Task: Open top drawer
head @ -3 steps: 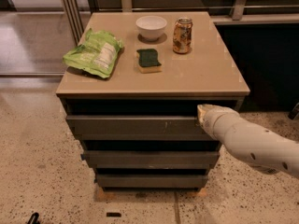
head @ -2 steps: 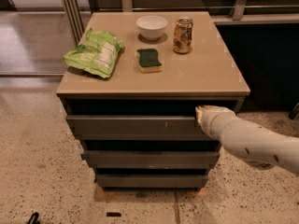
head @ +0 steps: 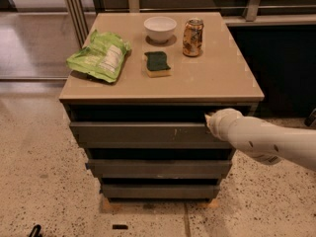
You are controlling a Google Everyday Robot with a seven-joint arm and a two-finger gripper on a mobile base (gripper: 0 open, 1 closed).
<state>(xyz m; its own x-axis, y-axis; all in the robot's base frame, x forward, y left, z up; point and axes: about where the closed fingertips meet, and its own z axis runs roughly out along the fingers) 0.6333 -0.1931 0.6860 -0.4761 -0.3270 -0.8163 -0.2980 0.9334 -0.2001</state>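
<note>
Camera view: the top drawer [head: 138, 132] sits directly under the top of the desk [head: 217, 78]. It is a wide dark grey front with no handle and a few pale scratch marks [head: 174, 131] right of centre. A dark gap runs between the drawer's upper edge and the desk top, and nothing of the drawer's inside can be seen. Two more grey drawer fronts lie below it, a middle one [head: 158, 168] and a bottom one [head: 158, 190].

The gripper [head: 210, 120] is at the right end of the top drawer's upper edge, at the dark gap. The white arm [head: 266, 142] comes in from the right and is cut off by the frame edge. Its rounded end covers the tip, so I cannot tell whether the gripper is spread or pressed together.

On the desk lie a crumpled green bag [head: 100, 57], a white bowl [head: 160, 27], an orange-gold can [head: 192, 37] and a green-topped sponge [head: 157, 63]. The bag has a pale label panel, but its print is too small to read. The can shows a pattern and no legible brand.

On the speckled floor a small dark piece [head: 119, 226] lies in front of the desk. A dark object [head: 34, 229] at the bottom left is cut off and cannot be made out.
</note>
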